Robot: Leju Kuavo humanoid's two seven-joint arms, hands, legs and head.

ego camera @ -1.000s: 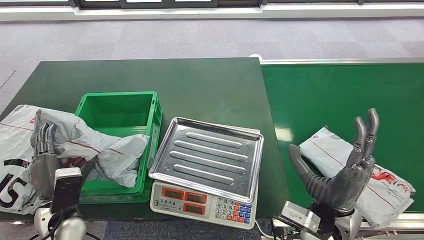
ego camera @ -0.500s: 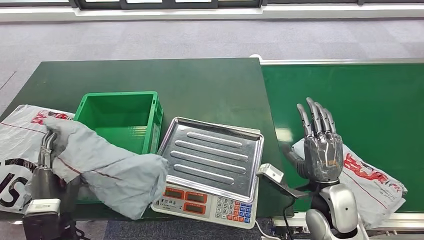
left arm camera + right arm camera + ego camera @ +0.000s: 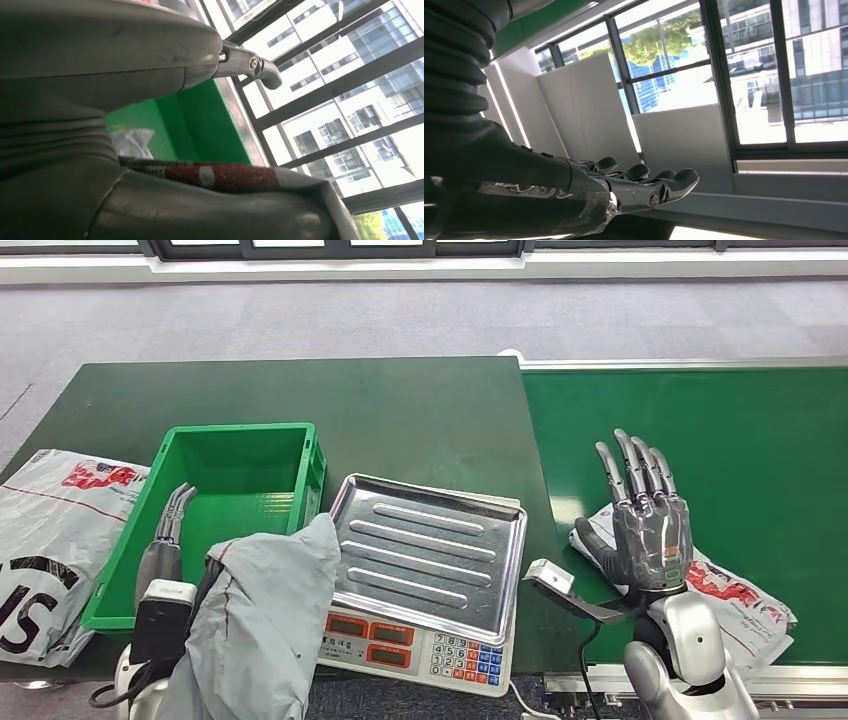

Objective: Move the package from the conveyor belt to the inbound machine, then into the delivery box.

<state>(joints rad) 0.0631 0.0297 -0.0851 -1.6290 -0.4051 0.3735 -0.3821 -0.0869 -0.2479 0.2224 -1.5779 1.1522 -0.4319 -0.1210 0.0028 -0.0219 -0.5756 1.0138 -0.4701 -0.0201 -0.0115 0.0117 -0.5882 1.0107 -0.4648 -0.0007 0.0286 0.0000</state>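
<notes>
The grey plastic mailer package (image 3: 265, 625) hangs at the near left, draped over the left hand (image 3: 160, 565) and sagging below the near edge of the table, just beside the near right corner of the green plastic delivery box (image 3: 240, 475). It is neither in the box nor on the scale. The left hand's fingers (image 3: 175, 505) point up and far, close together, above the box's left part; the bag hides the grip itself, so whether they clamp it cannot be told, though the bag is clearly carried by that arm.

A second package, a white-and-red printed mailer (image 3: 740, 600), lies on the green conveyor belt (image 3: 700, 430) at the near right. The right hand (image 3: 645, 530) stands upright over its left end, palm turned away, fingers straight and slightly apart, holding nothing.

Judgement on progress: the grey package is off the belt and near the box, but its drop into the box remains to be done. The belt package has every step outstanding.

The inbound machine, a weighing scale with a ribbed steel tray (image 3: 425, 550) and a keypad, sits between box and belt; its tray is bare. A white printed bag (image 3: 45, 530) lies at the far left of the dark green table (image 3: 400, 410). Beyond is grey carpet; the wrist views show tall windows and white panels.
</notes>
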